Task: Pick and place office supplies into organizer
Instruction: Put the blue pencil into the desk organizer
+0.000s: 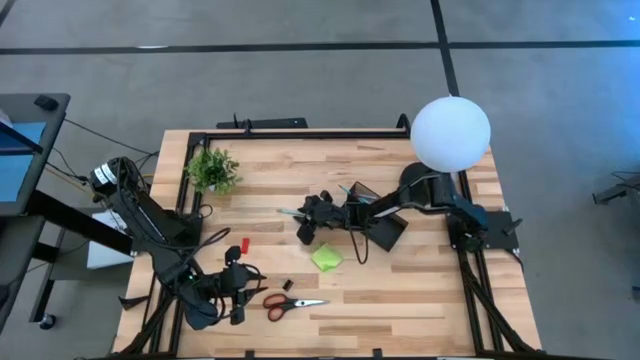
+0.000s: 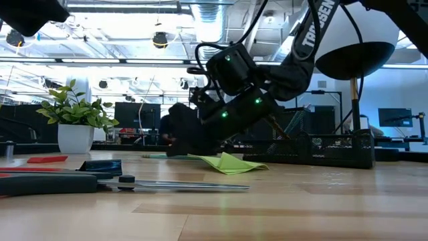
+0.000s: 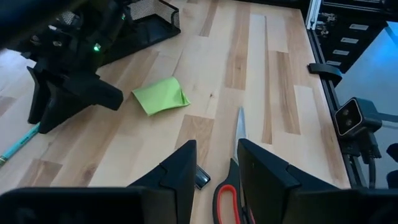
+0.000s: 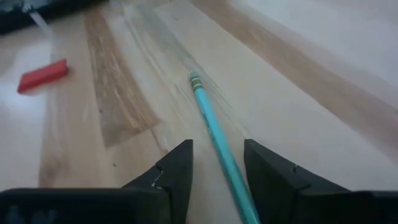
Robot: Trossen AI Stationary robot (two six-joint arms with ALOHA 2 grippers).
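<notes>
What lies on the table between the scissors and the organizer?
The green sticky-note pad lies between the scissors and the organizer, nearer the organizer; the high view shows it.

Bare wooden table [image 1: 420, 300] lies open along the near right side. Mid-table is crowded — the black mesh organizer [image 1: 385, 232] and lime-green sticky-note pad [image 1: 326, 258] stand close together.
</notes>
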